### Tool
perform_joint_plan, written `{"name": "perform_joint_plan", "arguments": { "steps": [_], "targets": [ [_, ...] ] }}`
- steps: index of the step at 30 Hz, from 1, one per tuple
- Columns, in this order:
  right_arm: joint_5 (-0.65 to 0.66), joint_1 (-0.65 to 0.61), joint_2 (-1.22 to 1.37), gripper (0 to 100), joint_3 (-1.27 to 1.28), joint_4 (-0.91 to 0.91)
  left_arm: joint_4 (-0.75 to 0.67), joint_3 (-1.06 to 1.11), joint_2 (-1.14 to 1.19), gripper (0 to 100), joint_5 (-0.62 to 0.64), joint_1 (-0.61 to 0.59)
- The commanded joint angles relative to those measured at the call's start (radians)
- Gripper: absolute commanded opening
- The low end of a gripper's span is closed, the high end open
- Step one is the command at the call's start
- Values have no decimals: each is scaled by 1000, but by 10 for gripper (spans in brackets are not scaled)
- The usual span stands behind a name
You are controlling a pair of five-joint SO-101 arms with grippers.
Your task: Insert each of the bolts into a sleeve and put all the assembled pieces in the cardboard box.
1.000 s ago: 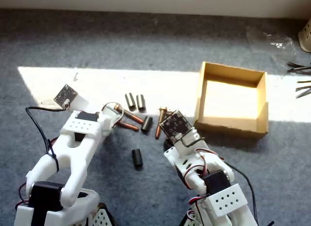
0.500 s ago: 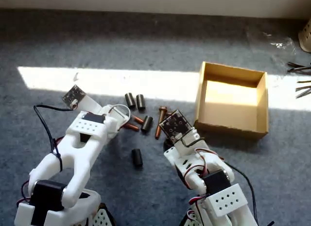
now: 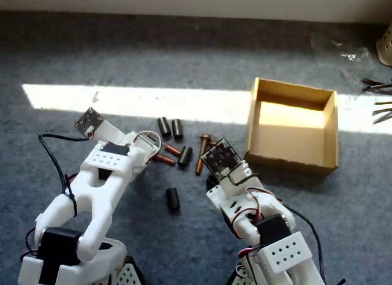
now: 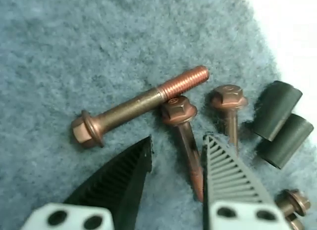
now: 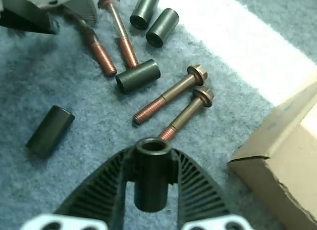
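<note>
My left gripper (image 4: 177, 140) is open and low over the carpet, its fingers either side of a copper bolt (image 4: 190, 156). A longer bolt (image 4: 138, 104) lies just beyond it, a third bolt (image 4: 229, 104) beside it, and two black sleeves (image 4: 277, 123) close by. My right gripper (image 5: 153, 153) is shut on a black sleeve (image 5: 151, 175), held with its bore facing up. Ahead of it lie two bolts (image 5: 171, 94), a sleeve (image 5: 137, 75), another sleeve (image 5: 49, 130) and a pair of sleeves (image 5: 153, 18). The cardboard box (image 3: 293, 151) stands to the right of the parts.
The parts lie on grey carpet between the two arms (image 3: 104, 174) (image 3: 245, 205). A loose sleeve (image 3: 173, 199) lies nearer the arm bases. The box's corner (image 5: 277, 161) is close to my right gripper. Dark tools (image 3: 376, 86) and a plastic bag (image 3: 343, 52) lie at the far right.
My left arm swung a little toward the bolts, then eased slightly back. The right arm and its sleeve have not moved.
</note>
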Motion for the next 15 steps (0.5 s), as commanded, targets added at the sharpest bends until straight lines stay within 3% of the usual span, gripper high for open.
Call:
{"name": "perform_joint_plan", "arguments": {
  "steps": [1, 15],
  "targets": [
    [9, 12, -18, 5, -7, -25, -38, -4, -19, 161, 5, -10],
    [9, 12, -18, 5, -7, -25, -43, -12, -19, 161, 37, -44]
  ]
}}
